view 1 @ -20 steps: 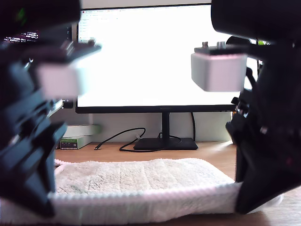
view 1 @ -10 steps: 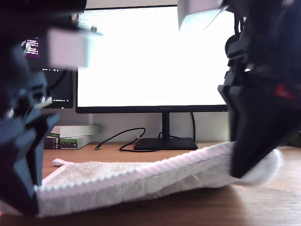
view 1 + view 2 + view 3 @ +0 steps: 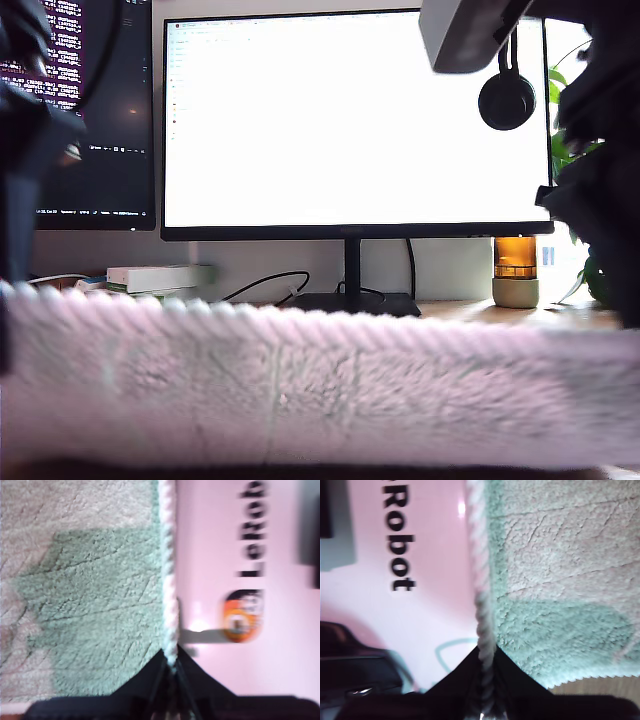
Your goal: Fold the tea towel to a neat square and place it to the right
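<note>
The tea towel [image 3: 300, 385], lying low on the surface a second ago, is now lifted and fills the lower part of the exterior view, its ribbed hem uppermost. The first gripper [image 3: 170, 667] is clenched on that hem; the second gripper [image 3: 486, 672] likewise pinches the hem. Both wrist views show the cloth hanging above a pale printed mat [image 3: 215, 555]. Judgement: the first fold is under way, not yet laid.

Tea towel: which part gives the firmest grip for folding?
The thick ribbed hem: a raised cord along the tea towel's edge. Come in edge-on from outside the cloth, pincer straddling it, as my first gripper and my second gripper do.
</note>
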Controlling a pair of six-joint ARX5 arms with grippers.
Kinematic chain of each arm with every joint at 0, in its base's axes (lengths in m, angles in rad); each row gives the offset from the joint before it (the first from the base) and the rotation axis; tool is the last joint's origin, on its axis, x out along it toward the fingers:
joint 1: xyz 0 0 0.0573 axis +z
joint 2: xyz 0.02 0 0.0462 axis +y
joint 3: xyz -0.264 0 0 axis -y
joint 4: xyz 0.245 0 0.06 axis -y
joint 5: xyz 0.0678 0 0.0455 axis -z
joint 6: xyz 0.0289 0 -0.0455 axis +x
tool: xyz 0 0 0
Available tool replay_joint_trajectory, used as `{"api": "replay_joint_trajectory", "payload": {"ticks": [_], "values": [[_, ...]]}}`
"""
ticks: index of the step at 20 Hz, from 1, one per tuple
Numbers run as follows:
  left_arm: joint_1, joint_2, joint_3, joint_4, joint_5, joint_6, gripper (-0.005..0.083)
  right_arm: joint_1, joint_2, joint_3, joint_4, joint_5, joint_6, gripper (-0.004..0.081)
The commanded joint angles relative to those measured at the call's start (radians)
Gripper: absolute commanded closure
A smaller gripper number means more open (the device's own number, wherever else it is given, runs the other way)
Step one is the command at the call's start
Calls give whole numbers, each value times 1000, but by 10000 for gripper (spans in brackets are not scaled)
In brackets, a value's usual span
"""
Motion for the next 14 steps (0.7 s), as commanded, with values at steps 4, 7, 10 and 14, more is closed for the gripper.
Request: {"api": "replay_joint_trajectory", "payload": {"ticks": [4,7,10,14], "values": [[20,-8,-6,6,-40,0,795,-10,-8,51,13,58,-1,783],[69,-8,-6,61,-133,34,795,-31,-8,61,100,159,-3,783],[147,-8,-6,124,-172,91,795,-68,-8,61,183,229,-25,783],[268,-6,-6,222,-172,194,795,-117,0,61,281,237,-55,783]]}}
